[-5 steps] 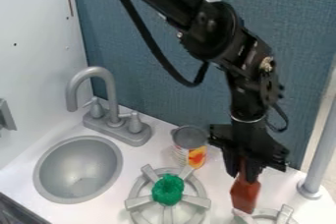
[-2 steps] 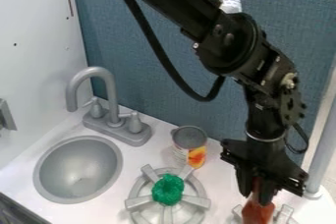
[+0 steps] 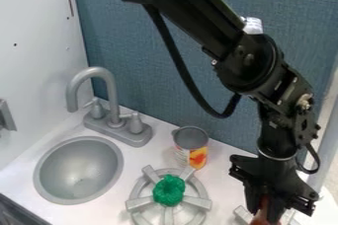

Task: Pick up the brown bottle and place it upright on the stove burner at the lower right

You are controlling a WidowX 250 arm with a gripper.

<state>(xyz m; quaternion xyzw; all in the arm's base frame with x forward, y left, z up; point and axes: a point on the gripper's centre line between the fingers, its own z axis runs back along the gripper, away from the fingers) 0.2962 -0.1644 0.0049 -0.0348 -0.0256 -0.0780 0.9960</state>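
Note:
At the lower right of the camera view the gripper (image 3: 266, 208) hangs low, shut on a reddish-brown object (image 3: 261, 219). That object is partly hidden between the fingers and cut off by the bottom edge, over the right burner. To the left, a green bumpy toy (image 3: 169, 190) rests on the middle of the left burner (image 3: 141, 204). Behind that burner a tin can (image 3: 190, 146) stands upright, an orange and yellow picture on its side.
The grey sink basin (image 3: 78, 170) lies at the left, with a tall faucet (image 3: 105, 93) behind it. A blue-grey panel (image 3: 158, 46) rises at the back, and a grey post (image 3: 328, 142) stands at the right edge.
The arm has moved right and down toward the bottom edge, carrying the reddish-brown object from beside the right burner to over it. The can and the green toy have not moved.

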